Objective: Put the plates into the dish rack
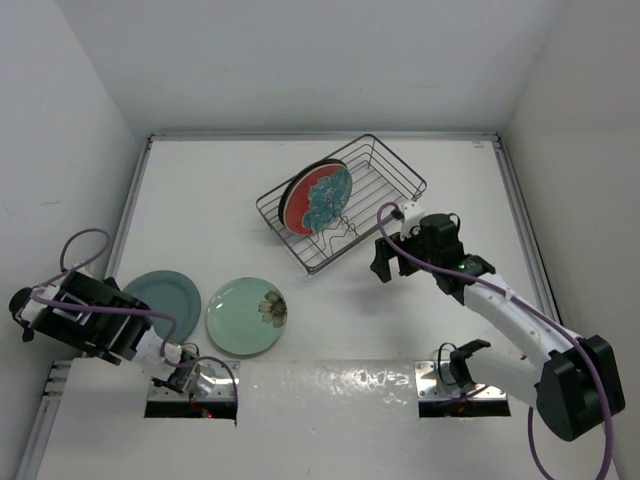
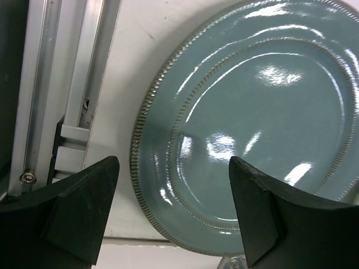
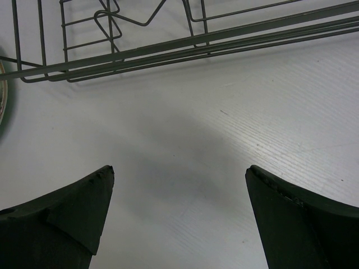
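Plates are split between rack and table in the overhead view. The dish rack (image 1: 398, 160) lies with its long axis running near-left to far-right. At its left end the red-and-teal plate (image 1: 320, 197) stands on edge, with what looks like a dark-rimmed plate (image 1: 286, 203) just behind it. The right stretch holds nothing. Flat on the table (image 1: 220, 200), the pale green plate (image 1: 246, 315) lies near and left of the right tool (image 1: 390, 270), which hovers just beside the dish rack's near side. A blue-grey plate (image 1: 165, 298) lies further left, partly under the left tool (image 1: 118, 318). By my reading the left arm is nearer to both flat plates.

Left wrist view: the left tool (image 2: 174, 162) has its fingers apart, holding nothing, above the beaded rim of the blue-grey plate (image 2: 269, 101).

Right wrist view: the right tool (image 3: 179, 168) is spread wide and empty over bare table (image 3: 224, 140), with the dish rack (image 3: 168, 50) just beyond.
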